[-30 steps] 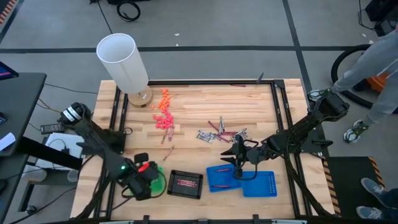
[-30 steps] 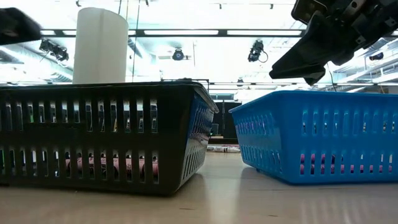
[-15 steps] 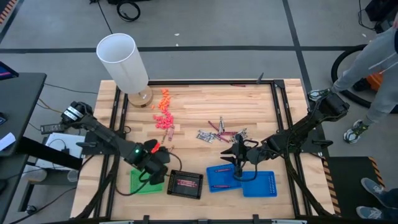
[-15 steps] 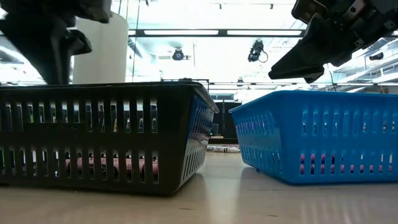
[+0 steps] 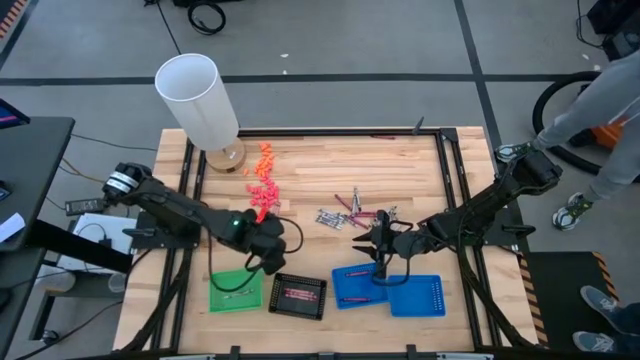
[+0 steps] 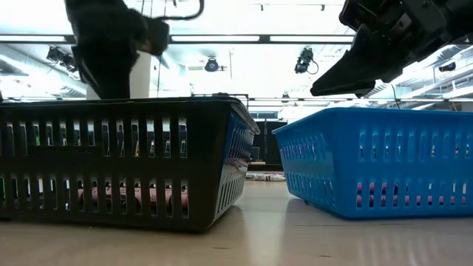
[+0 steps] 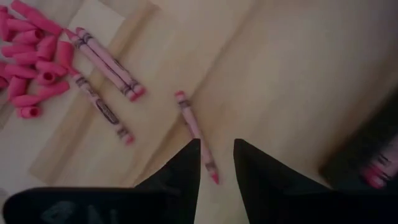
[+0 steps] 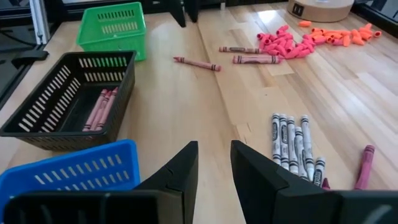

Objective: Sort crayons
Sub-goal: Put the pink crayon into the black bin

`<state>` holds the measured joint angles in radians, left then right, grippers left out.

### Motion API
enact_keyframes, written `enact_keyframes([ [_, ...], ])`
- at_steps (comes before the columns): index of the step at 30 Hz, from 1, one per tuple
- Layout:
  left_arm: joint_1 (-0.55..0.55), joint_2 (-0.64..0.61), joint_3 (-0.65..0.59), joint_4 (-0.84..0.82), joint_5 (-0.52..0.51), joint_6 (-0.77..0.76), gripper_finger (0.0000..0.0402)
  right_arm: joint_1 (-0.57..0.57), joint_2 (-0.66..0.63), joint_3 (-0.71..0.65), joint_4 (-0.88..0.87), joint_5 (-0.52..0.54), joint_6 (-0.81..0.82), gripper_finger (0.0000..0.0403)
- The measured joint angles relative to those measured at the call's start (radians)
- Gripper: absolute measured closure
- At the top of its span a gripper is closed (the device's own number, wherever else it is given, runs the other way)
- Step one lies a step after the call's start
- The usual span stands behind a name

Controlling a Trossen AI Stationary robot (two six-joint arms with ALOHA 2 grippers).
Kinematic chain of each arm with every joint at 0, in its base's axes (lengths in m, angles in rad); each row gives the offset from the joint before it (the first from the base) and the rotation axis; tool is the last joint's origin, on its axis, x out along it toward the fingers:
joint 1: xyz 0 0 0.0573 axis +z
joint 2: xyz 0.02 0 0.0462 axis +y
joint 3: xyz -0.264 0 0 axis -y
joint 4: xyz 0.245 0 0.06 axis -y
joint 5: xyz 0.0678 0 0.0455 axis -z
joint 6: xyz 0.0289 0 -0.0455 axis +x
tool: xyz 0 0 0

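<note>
My left gripper (image 7: 217, 163) hangs open over the bare wood beyond the green tray (image 5: 237, 290), pointing steeply down. A lone pink crayon (image 7: 196, 132) lies flat on the wood just ahead of its fingertips, untouched. Three more pink crayons (image 7: 104, 61) lie farther off. My right gripper (image 8: 214, 163) is open and holds nothing, above the blue tray's far edge (image 8: 68, 171). Silver-grey crayons (image 8: 295, 146) and a maroon one (image 8: 364, 158) lie on the table ahead of it. The black tray (image 8: 68, 102) holds pink crayons.
Chunky pink and orange pieces (image 5: 262, 178) lie at the far left by a tall white cylinder (image 5: 200, 100). The green, black (image 5: 300, 296) and blue (image 5: 390, 290) trays stand in a row along the near edge. A person stands beyond the table's right side (image 5: 610, 110).
My left gripper has swung from above the green tray toward the far edge and to the right, rolling as it went, and now hangs over the lone pink crayon. The green tray has come into plain view. My right arm has kept still.
</note>
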<state>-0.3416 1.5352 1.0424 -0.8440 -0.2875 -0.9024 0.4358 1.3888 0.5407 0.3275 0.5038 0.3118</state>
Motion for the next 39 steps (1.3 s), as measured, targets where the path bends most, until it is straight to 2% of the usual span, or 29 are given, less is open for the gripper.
enact_keyframes([
  [7,0.027,0.122,0.000,0.016,-0.022,0.057,0.0295,0.000,0.000,0.000,0.000,-0.025,-0.001,0.0298],
  [15,0.027,0.179,-0.003,0.038,-0.054,0.042,0.0295,0.002,0.000,0.000,0.000,-0.057,-0.001,0.0298],
  [24,0.050,0.181,-0.006,0.035,-0.051,0.059,0.0295,0.008,0.000,0.000,0.001,-0.052,-0.001,0.0298],
  [33,0.077,0.177,-0.127,0.223,0.009,0.017,0.0295,0.008,0.000,0.000,0.001,-0.055,-0.001,0.0298],
  [39,0.077,0.175,-0.160,0.247,0.028,0.000,0.0307,0.008,0.000,0.000,0.001,-0.055,-0.001,0.0298],
])
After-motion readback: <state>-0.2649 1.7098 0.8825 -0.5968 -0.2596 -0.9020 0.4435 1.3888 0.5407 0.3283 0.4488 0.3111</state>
